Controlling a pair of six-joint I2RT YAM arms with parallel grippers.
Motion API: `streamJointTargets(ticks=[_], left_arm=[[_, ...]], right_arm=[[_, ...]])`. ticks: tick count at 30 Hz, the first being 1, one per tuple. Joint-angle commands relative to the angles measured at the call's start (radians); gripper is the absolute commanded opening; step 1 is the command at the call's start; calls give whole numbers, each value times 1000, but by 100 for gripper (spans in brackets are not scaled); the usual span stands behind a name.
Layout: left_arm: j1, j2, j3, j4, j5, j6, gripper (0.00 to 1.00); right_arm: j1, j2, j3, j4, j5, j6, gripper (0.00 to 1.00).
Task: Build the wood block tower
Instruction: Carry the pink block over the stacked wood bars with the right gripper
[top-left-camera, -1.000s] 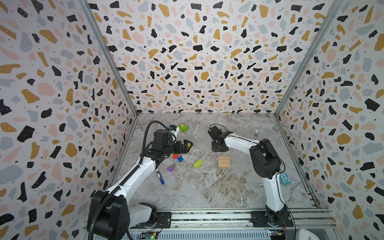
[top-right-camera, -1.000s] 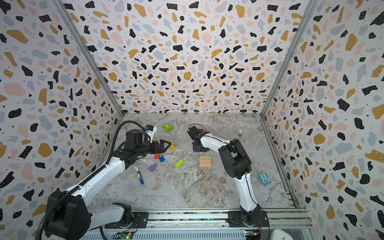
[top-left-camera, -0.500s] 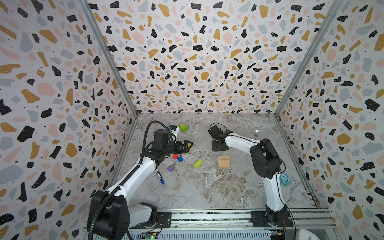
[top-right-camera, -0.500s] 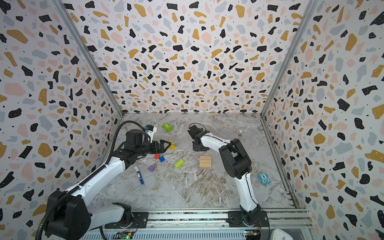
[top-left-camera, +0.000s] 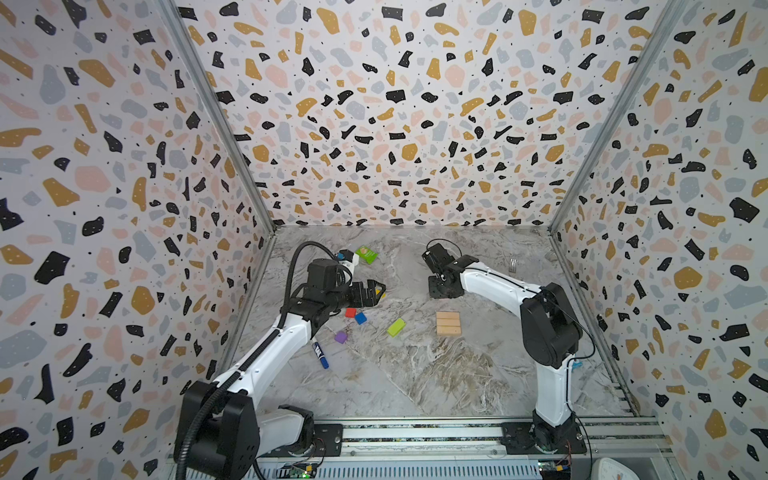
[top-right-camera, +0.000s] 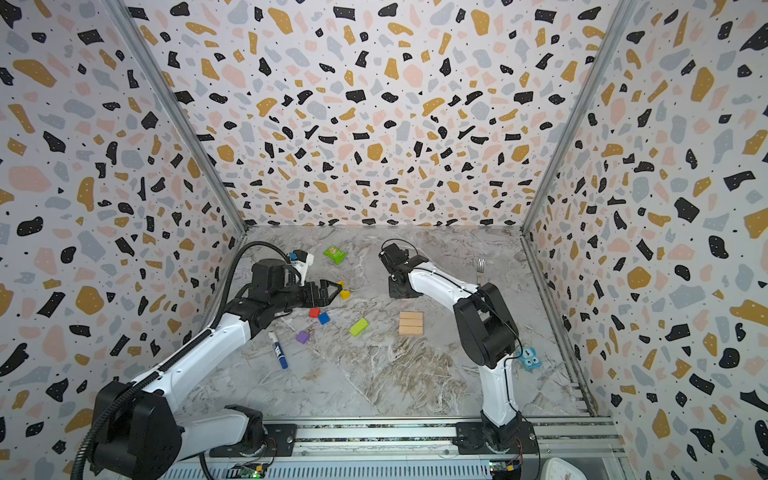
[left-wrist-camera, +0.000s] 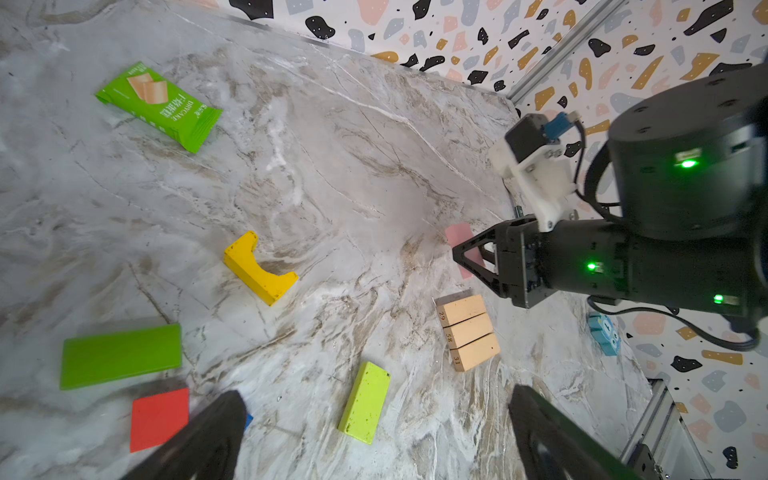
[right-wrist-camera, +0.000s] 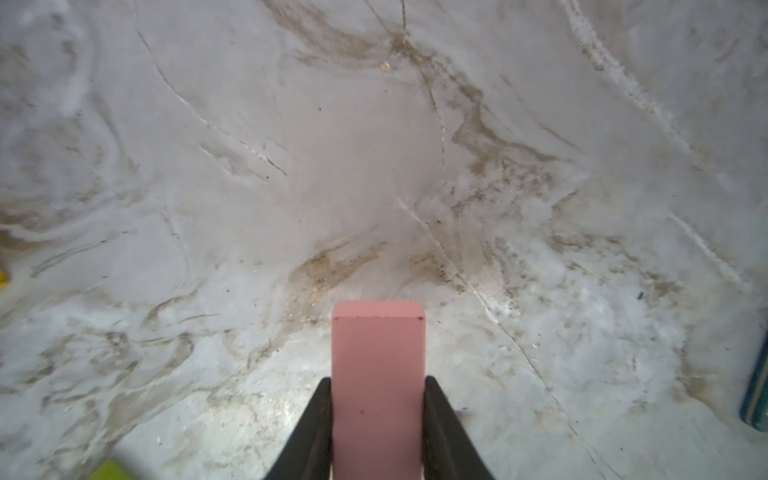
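Grips the pink bar (right-wrist-camera: 378, 357) in the right hand (right-wrist-camera: 378, 382), jaws pressed shut on its two long sides, one end jutting ahead. Sits low over the bench (top-left-camera: 415, 374), near the three tan bars (top-left-camera: 448, 323) laid side by side, on their far side; has begun to lift the bar. Shows no shift of the left arm against a second ago in both top views, but the right hand rising; reads as a grasp just made firm, so probably calls next for laying pink across the tan base. Holds the left hand (left-wrist-camera: 376, 395) spread wide and empty near the yellow arch (left-wrist-camera: 259, 268), with the dark green bar (left-wrist-camera: 120, 355), red cube (top-left-camera: 350, 312), blue cube (top-left-camera: 360, 318), purple cube (top-left-camera: 340, 337) and lime bar (top-left-camera: 396, 327) loose around. Leaves the tower at one layer, nothing stacked yet
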Motion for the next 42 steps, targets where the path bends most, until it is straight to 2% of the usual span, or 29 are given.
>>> streamJointTargets(ticks=[1,18,37,42], left_arm=[[-5,-9,7,22,11,6,100],[-9,10,0,40,35,-1,100],[-22,37,0,44,70,-10,100],[-22,36,0,45,68,-10,100]], right_arm=[[-2,-88,-40,-45,2,-3,12],[3,-282,-325,33,-99,67,13],[22,-277,-385,60,-97,113,13],[35,-272,-392,56,-65,126,13]])
